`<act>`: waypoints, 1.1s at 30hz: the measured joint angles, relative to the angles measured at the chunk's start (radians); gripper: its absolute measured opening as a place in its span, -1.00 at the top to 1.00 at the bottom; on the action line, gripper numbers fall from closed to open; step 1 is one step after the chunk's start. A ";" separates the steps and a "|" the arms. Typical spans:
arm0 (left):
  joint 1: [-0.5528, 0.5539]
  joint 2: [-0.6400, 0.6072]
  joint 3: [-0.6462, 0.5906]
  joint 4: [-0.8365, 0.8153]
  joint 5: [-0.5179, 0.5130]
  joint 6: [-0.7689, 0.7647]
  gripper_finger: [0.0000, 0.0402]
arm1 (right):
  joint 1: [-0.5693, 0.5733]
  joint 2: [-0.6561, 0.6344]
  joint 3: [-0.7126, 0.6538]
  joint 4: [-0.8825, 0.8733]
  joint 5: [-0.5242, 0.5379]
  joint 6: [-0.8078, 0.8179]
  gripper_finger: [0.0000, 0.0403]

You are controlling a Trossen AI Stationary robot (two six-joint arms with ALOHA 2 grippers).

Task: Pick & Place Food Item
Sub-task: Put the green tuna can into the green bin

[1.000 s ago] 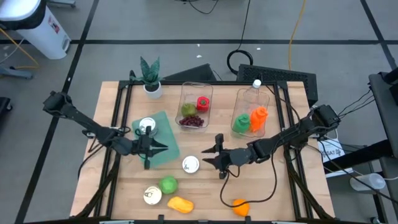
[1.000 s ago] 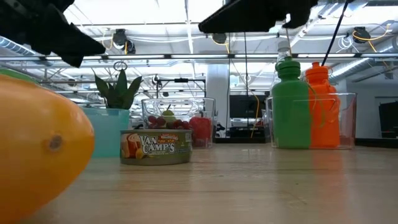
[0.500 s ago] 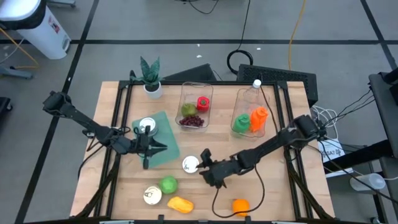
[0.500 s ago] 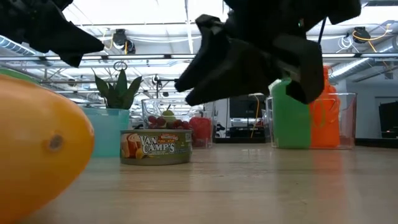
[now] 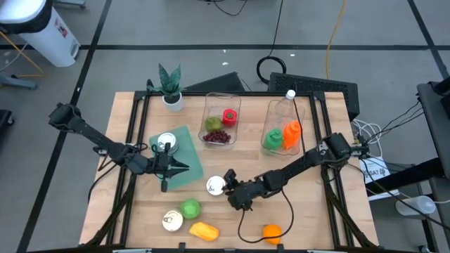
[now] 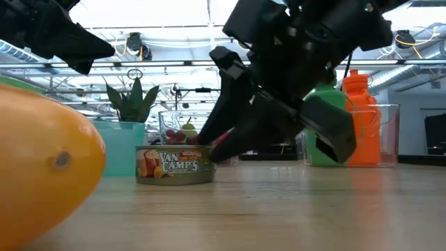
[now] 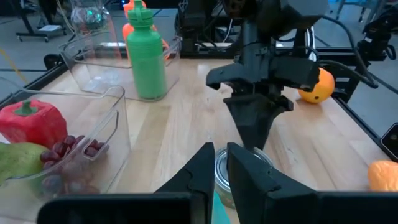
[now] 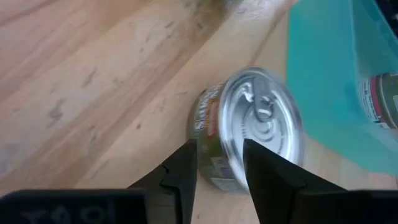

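Note:
A small tin can (image 5: pixel 215 185) with a silver pull-tab lid stands upright on the wooden table, just off the teal mat (image 5: pixel 184 163). It also shows in the low view as the labelled can (image 6: pixel 174 164) and in the right wrist view as the can (image 8: pixel 249 134). My right gripper (image 5: pixel 228 188) is open and slants down from the table's right. Its tips (image 8: pixel 219 165) are just short of the can's right side. My left gripper (image 5: pixel 181 167) hovers shut over the mat, pointing toward the can (image 7: pixel 236 177). My right gripper's fingertips (image 6: pixel 212 152) come down slanting from above and the table's right, close by the can's right side. Whether they touch it, I cannot tell.
A second can (image 5: pixel 166 143) sits on the mat and a third (image 5: pixel 171 221) near the front edge, beside a green apple (image 5: pixel 190 208) and a yellow mango (image 5: pixel 203 230). An orange (image 5: pixel 271 233) lies front right. Behind are a fruit bin (image 5: pixel 221 119), a bottle bin (image 5: pixel 283 130) and a potted plant (image 5: pixel 170 88).
My right gripper has swung toward the table's left and near edge and dropped low, tipping its fingers downward until they are beside the can. The can has stayed where it was.

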 joint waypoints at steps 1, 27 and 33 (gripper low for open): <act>0.000 0.000 0.000 0.000 0.000 0.000 0.75 | -0.003 0.000 0.000 0.000 -0.007 0.003 0.42; 0.000 0.000 0.000 0.002 0.000 0.005 0.75 | -0.074 0.066 0.003 0.043 -0.086 0.172 0.87; 0.000 0.000 0.000 0.002 0.000 -0.001 0.75 | -0.083 0.028 0.000 0.025 -0.089 0.241 0.98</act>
